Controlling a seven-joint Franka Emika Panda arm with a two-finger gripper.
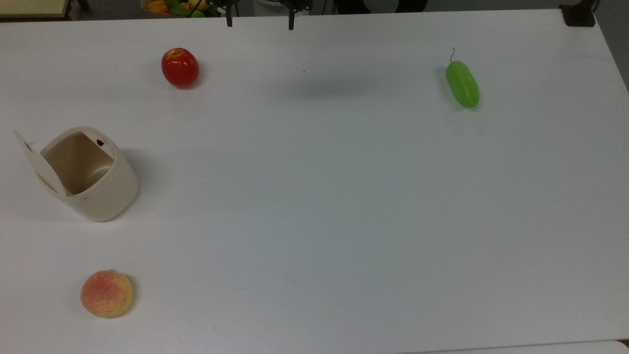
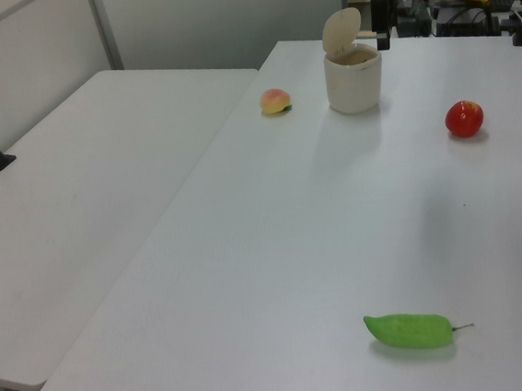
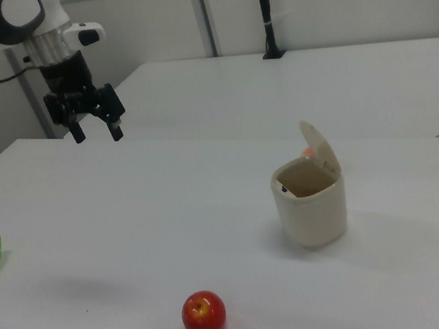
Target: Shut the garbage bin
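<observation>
The bin [image 1: 93, 177] is a small cream-beige tub with a rounded-square body, standing upright on the white table [image 1: 344, 196] near the top view's left edge. Its flat lid [image 1: 39, 164] is swung up on its hinge and stands nearly upright over the rim, so the brownish inside shows. A small black button [image 1: 100, 143] sits at the rim on the side away from the hinge. In the right view the bin [image 3: 312, 209] stands right of centre with the lid [image 3: 321, 150] raised at its far right side; in the left view it [image 2: 353, 77] stands toward the far end of the table.

The gripper [image 3: 97, 131] hangs in the air well apart from the bin, at the right view's upper left, its fingers [image 3: 116, 130] spread and holding nothing.

An apple [image 1: 180, 67] lies beyond the bin in the top view, a peach [image 1: 106, 293] lies nearer the bottom edge, and a green pepper [image 1: 462, 83] lies far off at the top view's right.
</observation>
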